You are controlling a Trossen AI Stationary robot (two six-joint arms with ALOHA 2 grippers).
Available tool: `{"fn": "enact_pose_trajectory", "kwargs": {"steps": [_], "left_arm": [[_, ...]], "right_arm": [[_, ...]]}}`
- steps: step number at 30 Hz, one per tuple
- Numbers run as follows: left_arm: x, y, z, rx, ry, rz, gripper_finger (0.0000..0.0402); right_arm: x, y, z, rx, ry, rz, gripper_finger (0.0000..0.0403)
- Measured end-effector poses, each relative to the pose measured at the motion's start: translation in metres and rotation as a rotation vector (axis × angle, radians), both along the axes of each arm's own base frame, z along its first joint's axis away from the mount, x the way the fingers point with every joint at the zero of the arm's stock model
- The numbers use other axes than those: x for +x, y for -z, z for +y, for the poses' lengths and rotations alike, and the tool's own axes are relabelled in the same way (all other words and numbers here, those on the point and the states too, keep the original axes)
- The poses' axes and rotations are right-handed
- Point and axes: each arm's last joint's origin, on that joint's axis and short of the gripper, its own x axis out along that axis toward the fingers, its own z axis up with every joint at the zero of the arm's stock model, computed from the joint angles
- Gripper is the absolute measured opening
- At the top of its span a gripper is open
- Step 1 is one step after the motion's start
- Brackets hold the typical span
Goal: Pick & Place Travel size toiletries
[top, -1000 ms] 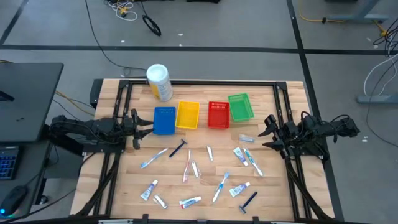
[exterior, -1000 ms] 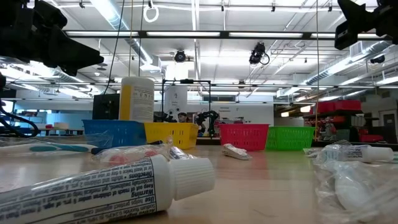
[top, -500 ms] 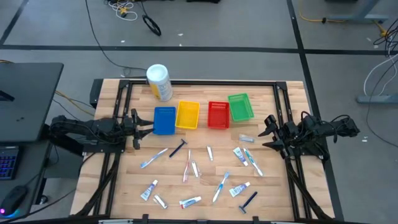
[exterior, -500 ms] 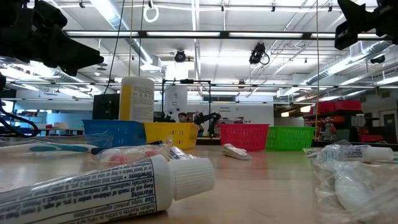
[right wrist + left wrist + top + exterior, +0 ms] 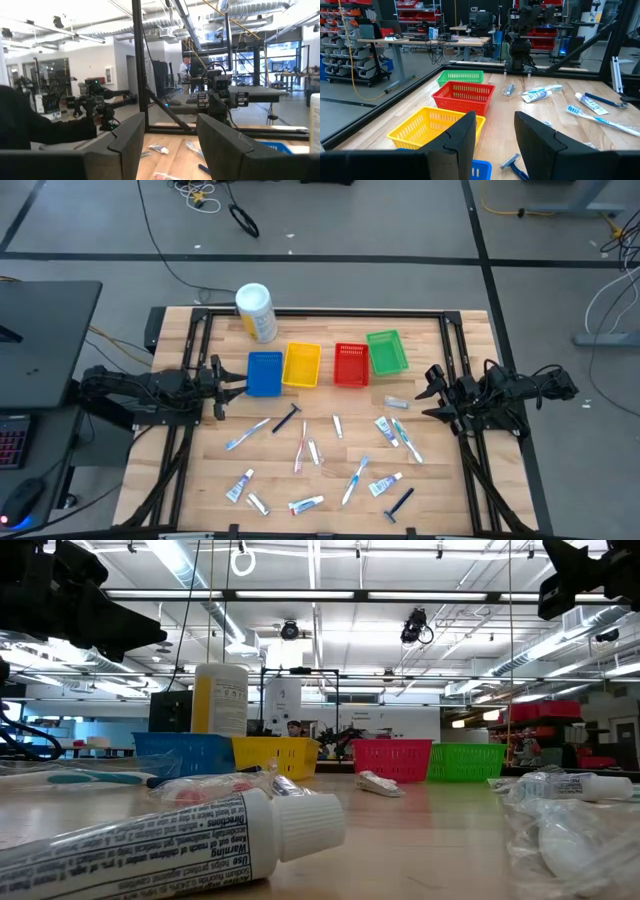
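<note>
Nothing is altered since a second ago: left claw (image 5: 222, 388) and right claw (image 5: 432, 392), both parted and empty, are parked at the desk (image 5: 440, 480) edges; toiletries (image 5: 303, 452) are untouched, sorting unstarted.

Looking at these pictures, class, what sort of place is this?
Probably a robotics lab or workshop: a wooden worktable inside a black metal frame, shelving with red parts bins, and desks with equipment under exposed ceiling ducts.
</note>
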Motion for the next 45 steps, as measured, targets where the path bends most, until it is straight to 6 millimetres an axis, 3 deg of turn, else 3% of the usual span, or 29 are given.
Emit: {"fn": "enact_pose_trajectory", "kwargs": {"steps": [20,26,36,42,45], "left_arm": [[0.000,0.000,0.000,0.000,0.000,0.000,0.0143],[0.000,-0.001,0.000,-0.002,0.001,-0.014,0.0143],[0.000,-0.005,0.000,-0.017,-0.003,-0.051,0.0143],[0.000,-0.005,-0.001,-0.153,0.047,-0.080,0.0143],[0.000,-0.006,-0.001,-0.195,0.048,-0.097,0.0143]], "right_arm": [[-0.003,-0.011,-0.001,0.046,-0.006,-0.107,0.0190],[-0.005,-0.017,-0.003,0.005,0.067,-0.195,0.0190],[-0.006,-0.017,-0.003,0.086,0.039,-0.174,0.0190],[-0.004,-0.014,-0.003,0.086,0.052,-0.136,0.0190],[-0.002,-0.011,-0.006,0.104,0.179,-0.102,0.0190]]}}
